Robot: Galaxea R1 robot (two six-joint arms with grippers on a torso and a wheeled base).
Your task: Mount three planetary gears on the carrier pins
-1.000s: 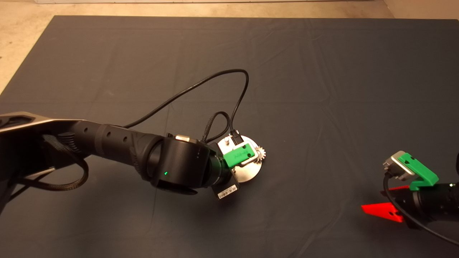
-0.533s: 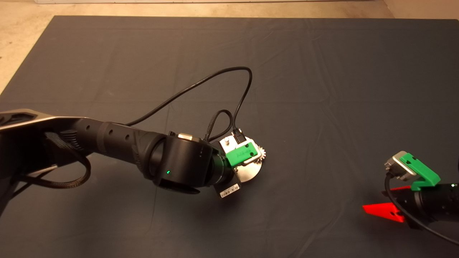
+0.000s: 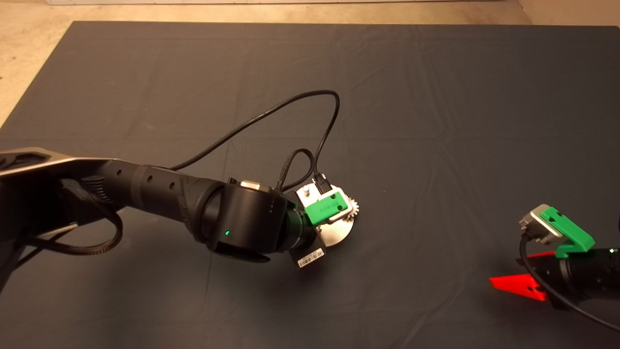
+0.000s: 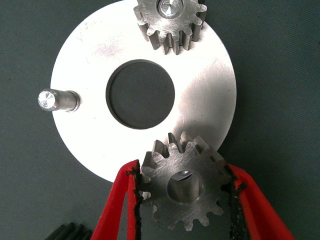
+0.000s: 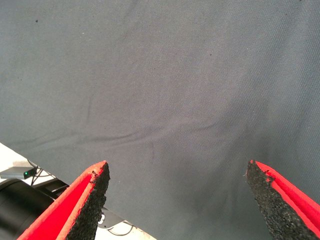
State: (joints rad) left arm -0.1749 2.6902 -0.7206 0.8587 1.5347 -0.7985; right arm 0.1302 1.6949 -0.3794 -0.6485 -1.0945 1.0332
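Note:
The round silver plate [image 4: 200, 90] with a central hole lies on the mat. One planetary gear [image 4: 170, 20] sits on a carrier pin at the plate's rim; it also shows in the head view [image 3: 354, 209]. A second carrier pin [image 4: 55, 99] stands bare. My left gripper [image 4: 182, 168] is shut on another gear [image 4: 185, 192], held level over the plate's near rim, with a glint of metal in its bore. In the head view the left gripper [image 3: 334, 216] covers most of the plate [image 3: 339, 235]. A third gear is out of view. My right gripper [image 3: 516, 271] waits open at the lower right.
A black cable [image 3: 271, 116] loops from the left wrist over the mat behind the plate. The right wrist view shows only bare dark mat [image 5: 165, 80] between the open fingers, with the mat's edge and floor beyond.
The left gripper with its gear shifted slightly to the right over the plate a second ago, then held still. The right arm has not moved.

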